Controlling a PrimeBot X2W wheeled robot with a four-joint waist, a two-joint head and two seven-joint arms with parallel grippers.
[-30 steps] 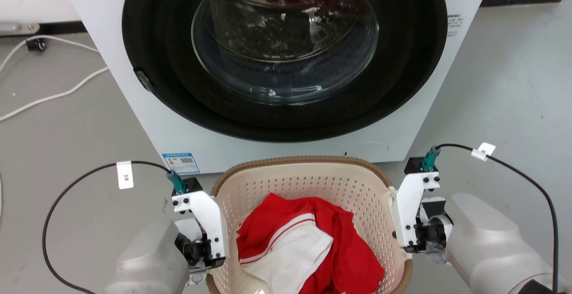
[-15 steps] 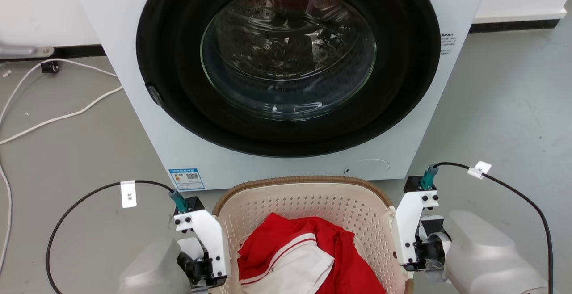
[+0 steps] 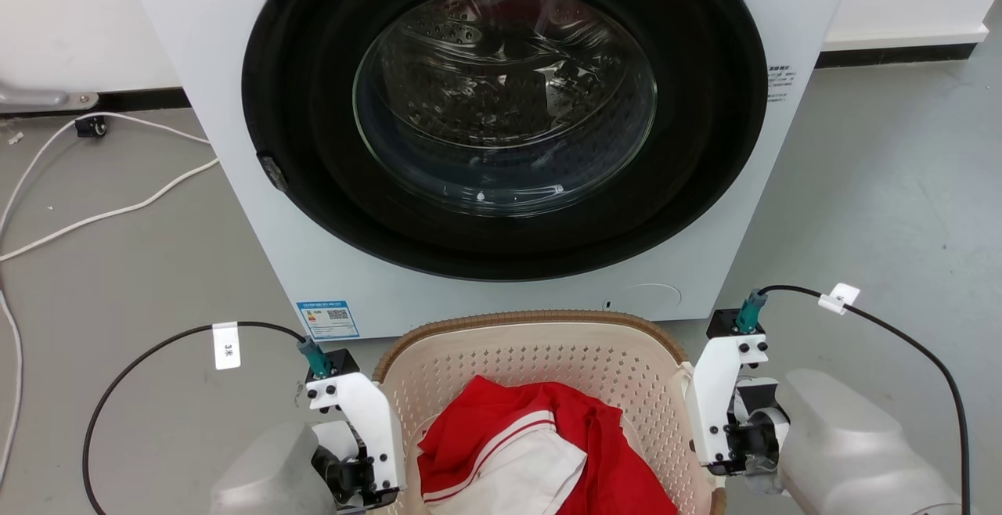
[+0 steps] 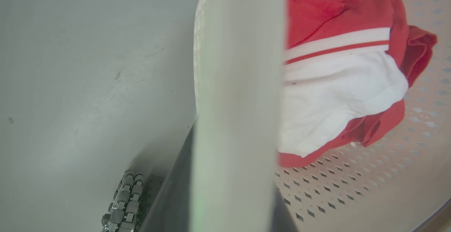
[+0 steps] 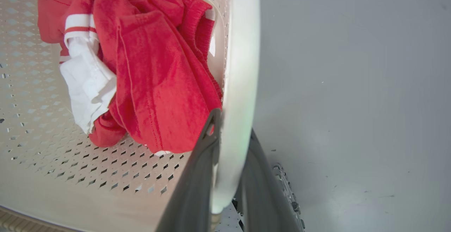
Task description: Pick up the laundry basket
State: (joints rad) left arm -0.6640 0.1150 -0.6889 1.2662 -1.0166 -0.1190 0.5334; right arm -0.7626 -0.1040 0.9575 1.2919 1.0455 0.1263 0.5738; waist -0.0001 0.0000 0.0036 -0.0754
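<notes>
The laundry basket [image 3: 540, 358], cream with perforated walls and a brown woven-look rim, sits at the bottom centre of the head view, right in front of the washing machine. A red and white garment [image 3: 532, 460] lies inside it. My left gripper [image 3: 368, 476] is at its left side and my right gripper [image 3: 716, 452] at its right side. In the left wrist view, my left gripper [image 4: 232, 189] is shut on the basket's white handle [image 4: 236, 84]. In the right wrist view, my right gripper [image 5: 232, 129] clamps the other white handle [image 5: 241, 66].
The white washing machine [image 3: 313, 264] with its round dark glass door [image 3: 505, 100] stands close behind the basket. White cables [image 3: 117, 210] trail over the grey floor at the left. Bare floor [image 3: 884, 186] lies to the right.
The whole head view has shifted, so the washing machine, the basket and both grippers sit lower in the picture. Both grippers stay on the handles as before.
</notes>
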